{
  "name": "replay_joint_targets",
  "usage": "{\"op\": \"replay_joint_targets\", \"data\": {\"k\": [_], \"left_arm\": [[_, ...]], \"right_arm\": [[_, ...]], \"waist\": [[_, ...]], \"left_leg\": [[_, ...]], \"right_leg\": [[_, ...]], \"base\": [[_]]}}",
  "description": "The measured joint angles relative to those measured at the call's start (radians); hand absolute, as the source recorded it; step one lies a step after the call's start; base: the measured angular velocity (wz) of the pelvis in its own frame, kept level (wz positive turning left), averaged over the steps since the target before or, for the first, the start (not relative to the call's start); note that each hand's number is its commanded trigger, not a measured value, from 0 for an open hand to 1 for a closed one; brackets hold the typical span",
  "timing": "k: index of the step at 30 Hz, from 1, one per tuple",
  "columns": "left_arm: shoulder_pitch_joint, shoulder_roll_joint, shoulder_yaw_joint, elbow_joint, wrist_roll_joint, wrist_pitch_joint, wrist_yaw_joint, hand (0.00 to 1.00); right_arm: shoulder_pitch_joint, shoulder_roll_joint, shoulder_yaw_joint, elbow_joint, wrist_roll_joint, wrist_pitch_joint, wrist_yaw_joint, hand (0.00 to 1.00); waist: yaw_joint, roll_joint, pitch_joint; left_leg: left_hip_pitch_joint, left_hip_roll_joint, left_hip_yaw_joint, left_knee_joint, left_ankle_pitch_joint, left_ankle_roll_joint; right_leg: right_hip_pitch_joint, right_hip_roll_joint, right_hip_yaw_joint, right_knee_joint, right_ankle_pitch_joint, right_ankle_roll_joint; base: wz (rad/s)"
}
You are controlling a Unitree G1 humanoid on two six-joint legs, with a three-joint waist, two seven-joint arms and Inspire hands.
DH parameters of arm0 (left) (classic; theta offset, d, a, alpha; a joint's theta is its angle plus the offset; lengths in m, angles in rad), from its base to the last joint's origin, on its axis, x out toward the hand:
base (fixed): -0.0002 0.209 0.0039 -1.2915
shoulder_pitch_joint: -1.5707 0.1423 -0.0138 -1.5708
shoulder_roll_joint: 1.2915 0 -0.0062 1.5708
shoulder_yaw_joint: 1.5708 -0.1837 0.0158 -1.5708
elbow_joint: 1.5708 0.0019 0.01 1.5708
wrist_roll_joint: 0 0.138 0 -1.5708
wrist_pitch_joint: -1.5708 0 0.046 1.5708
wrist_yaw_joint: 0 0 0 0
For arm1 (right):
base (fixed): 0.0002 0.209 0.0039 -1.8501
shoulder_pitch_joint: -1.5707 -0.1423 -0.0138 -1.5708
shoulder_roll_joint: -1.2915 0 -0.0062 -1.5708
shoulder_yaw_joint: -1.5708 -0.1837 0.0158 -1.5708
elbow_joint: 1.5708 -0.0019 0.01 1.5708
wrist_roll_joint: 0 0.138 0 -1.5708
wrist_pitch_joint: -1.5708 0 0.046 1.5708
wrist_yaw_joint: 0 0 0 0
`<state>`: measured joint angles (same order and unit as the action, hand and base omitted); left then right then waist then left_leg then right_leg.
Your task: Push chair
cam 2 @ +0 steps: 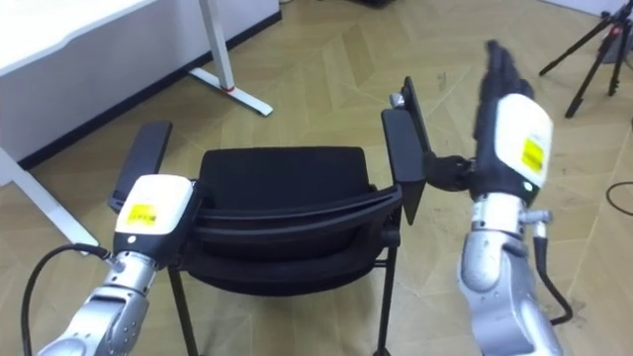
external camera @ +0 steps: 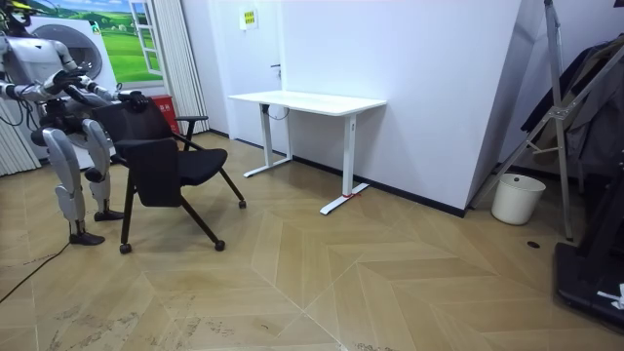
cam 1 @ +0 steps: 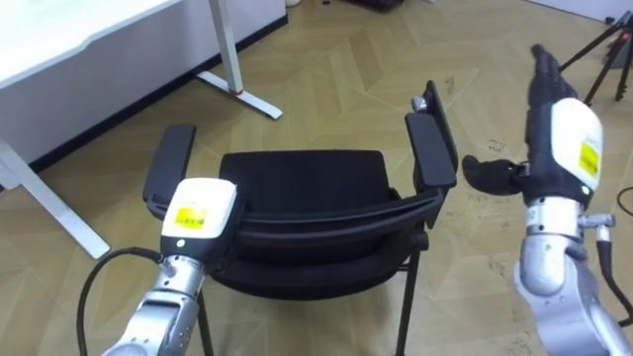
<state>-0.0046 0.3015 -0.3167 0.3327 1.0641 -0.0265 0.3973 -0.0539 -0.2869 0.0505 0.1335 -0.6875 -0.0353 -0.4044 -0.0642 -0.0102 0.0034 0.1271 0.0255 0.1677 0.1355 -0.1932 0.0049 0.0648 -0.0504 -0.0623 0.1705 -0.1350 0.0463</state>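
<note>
A black chair (cam 1: 307, 173) with two armrests stands right in front of me, its seat facing a white desk. Its curved backrest (cam 1: 326, 222) is nearest to me. My left hand (cam 1: 198, 213) lies at the backrest's left end, just behind the left armrest (cam 1: 170, 163). To the right of the right armrest (cam 1: 432, 148) my right hand (cam 1: 559, 138) is held up and open, fingers straight and thumb pointing at the armrest, a small gap between them. In the room view I stand upright behind the chair (external camera: 171, 166), at that view's left.
The white desk (cam 1: 59, 49) stands ahead on the left, its white foot (cam 1: 242, 94) on the wooden floor just beyond the chair. Dark tripod legs (cam 1: 603, 40) show at the far right. The room view has a white bin (external camera: 517, 198) by the wall.
</note>
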Motion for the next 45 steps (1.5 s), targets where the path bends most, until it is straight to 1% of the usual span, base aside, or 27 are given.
{"op": "replay_joint_targets", "data": {"k": [1,2,3,5,6,8,9,10,11,13,17,18,21,23,26,28,35,42,45], "left_arm": [[-0.003,0.004,0.000,-0.005,0.006,-0.005,0.000,1.00],[-0.004,0.006,0.000,-0.009,0.008,-0.011,-0.001,1.00],[-0.004,0.008,-0.001,-0.010,0.008,-0.014,-0.001,1.00],[-0.004,0.026,-0.001,-0.022,0.007,-0.026,-0.010,1.00],[-0.004,0.030,-0.001,-0.022,0.007,-0.028,-0.011,1.00],[-0.004,0.046,0.001,-0.022,0.006,-0.036,-0.012,1.00],[-0.004,0.049,0.001,-0.022,0.006,-0.038,-0.013,1.00],[-0.004,0.055,0.001,-0.022,0.006,-0.040,-0.014,1.00],[-0.005,0.064,0.001,-0.025,0.006,-0.041,-0.016,1.00],[-0.005,0.075,0.001,-0.024,0.001,-0.044,-0.017,1.00],[-0.005,0.091,0.007,-0.021,-0.008,-0.052,-0.021,1.00],[-0.005,0.094,0.008,-0.021,-0.010,-0.055,-0.021,1.00],[-0.005,0.102,0.018,-0.021,-0.011,-0.076,-0.020,1.00],[-0.007,0.106,0.020,-0.021,-0.011,-0.090,-0.018,1.00],[-0.012,0.108,0.020,-0.020,-0.011,-0.105,-0.018,1.00],[-0.014,0.109,0.020,-0.019,-0.011,-0.109,-0.017,1.00],[-0.017,0.113,0.020,-0.015,-0.012,-0.117,-0.016,1.00],[-0.027,0.114,0.020,-0.002,-0.012,-0.129,-0.014,1.00],[-0.028,0.115,0.020,0.000,-0.012,-0.130,-0.014,1.00]], "right_arm": [[0.000,-0.008,0.000,0.000,-0.017,-0.003,0.015,0.00],[0.000,-0.029,0.006,0.000,-0.017,-0.010,0.032,0.00],[-0.001,-0.039,0.008,0.000,-0.016,-0.014,0.041,0.00],[-0.006,-0.064,0.008,-0.009,-0.017,-0.021,0.076,0.00],[-0.006,-0.069,0.008,-0.015,-0.016,-0.021,0.084,0.00],[-0.006,-0.077,0.008,-0.036,-0.018,-0.025,0.120,0.00],[-0.006,-0.079,0.008,-0.037,-0.019,-0.030,0.128,0.00],[-0.005,-0.088,0.009,-0.037,-0.029,-0.035,0.149,0.00],[-0.005,-0.106,0.014,-0.037,-0.029,-0.039,0.170,0.00],[-0.005,-0.131,0.017,-0.037,-0.030,-0.040,0.201,0.00],[-0.005,-0.172,0.018,-0.037,-0.060,-0.041,0.247,0.00],[-0.005,-0.176,0.018,-0.037,-0.062,-0.041,0.255,0.00],[-0.005,-0.193,0.017,-0.038,-0.068,-0.045,0.289,0.00],[-0.006,-0.206,0.017,-0.040,-0.063,-0.060,0.316,0.00],[-0.006,-0.229,0.017,-0.043,-0.058,-0.072,0.343,0.00],[-0.006,-0.237,0.017,-0.045,-0.058,-0.079,0.352,0.00],[-0.006,-0.237,0.018,-0.046,-0.058,-0.097,0.374,0.00],[-0.006,-0.237,0.018,-0.046,-0.058,-0.098,0.377,0.00],[-0.006,-0.241,0.050,-0.048,-0.070,-0.096,0.389,0.00]], "waist": [[0.007,-0.001,0.0006],[0.014,-0.006,0.0016],[0.016,-0.008,0.0010],[0.018,-0.018,0.0010],[0.018,-0.021,0.0005],[0.019,-0.033,-0.0014],[0.019,-0.037,-0.0023],[0.019,-0.045,-0.0036],[0.020,-0.052,-0.0046],[0.020,-0.059,-0.0079],[0.021,-0.061,-0.0081],[0.021,-0.061,-0.0079],[0.024,-0.060,-0.0050],[0.029,-0.058,-0.0032],[0.040,-0.056,0.0006],[0.042,-0.055,0.0018],[0.043,-0.054,0.0023],[0.047,-0.054,0.0019],[0.047,-0.054,0.0020]], "left_leg": [[-0.001,0.000,0.000,0.001,0.000,0.000],[-0.001,0.000,0.000,0.000,0.000,0.000],[-0.001,0.000,-0.001,0.000,0.000,0.000],[-0.001,0.001,-0.004,0.000,0.000,0.000],[-0.001,0.001,-0.004,0.000,0.000,0.000],[0.002,0.001,-0.004,0.000,0.000,0.000],[0.002,0.001,-0.004,0.000,0.000,0.000],[0.003,0.001,-0.004,0.000,0.000,0.000],[0.003,0.001,-0.004,0.000,0.000,0.000],[0.003,0.001,-0.005,0.000,0.000,0.000],[0.004,0.002,-0.005,0.000,0.000,0.000],[0.004,0.002,-0.005,0.000,0.000,0.000],[0.002,0.003,-0.005,-0.001,0.000,0.000],[0.000,0.003,-0.005,-0.002,0.000,0.000],[0.000,0.003,-0.006,-0.002,0.000,0.000],[-0.001,0.003,-0.006,-0.002,0.000,0.000],[-0.003,0.003,-0.010,-0.002,0.000,-0.001],[-0.005,0.003,-0.015,0.000,0.000,-0.001],[-0.005,0.003,-0.015,0.000,0.000,-0.001]], "right_leg": [[-0.001,0.000,0.000,0.000,0.000,0.000],[-0.001,0.000,0.000,0.000,0.000,0.000],[-0.001,0.000,0.000,0.000,0.000,0.000],[0.000,0.000,-0.004,0.000,0.000,0.000],[0.000,0.000,-0.004,0.000,0.000,0.000],[0.002,0.000,-0.004,-0.001,0.000,0.000],[0.004,0.000,-0.004,-0.001,0.000,0.000],[0.006,0.000,-0.004,-0.001,0.000,0.000],[0.006,0.000,-0.004,-0.001,0.000,-0.001],[0.007,0.000,-0.004,-0.001,0.001,-0.001],[0.007,0.001,-0.004,0.000,0.001,-0.001],[0.007,0.001,-0.004,0.000,0.001,-0.002],[0.005,0.001,-0.004,0.000,0.001,-0.002],[0.003,0.001,-0.004,0.000,0.001,-0.002],[0.003,0.001,-0.006,0.000,0.001,-0.002],[0.003,0.001,-0.006,-0.001,0.001,-0.002],[0.002,0.001,-0.010,-0.001,0.001,-0.002],[0.002,0.001,-0.014,-0.001,0.001,-0.002],[0.002,0.001,-0.013,-0.001,0.001,-0.002]], "base": [[0.00],[0.00],[0.00],[0.04],[0.00],[0.00],[0.00],[0.00],[0.00],[0.00],[0.00],[0.00],[0.00],[0.00],[0.00],[0.00],[0.00],[0.01],[0.00]]}}
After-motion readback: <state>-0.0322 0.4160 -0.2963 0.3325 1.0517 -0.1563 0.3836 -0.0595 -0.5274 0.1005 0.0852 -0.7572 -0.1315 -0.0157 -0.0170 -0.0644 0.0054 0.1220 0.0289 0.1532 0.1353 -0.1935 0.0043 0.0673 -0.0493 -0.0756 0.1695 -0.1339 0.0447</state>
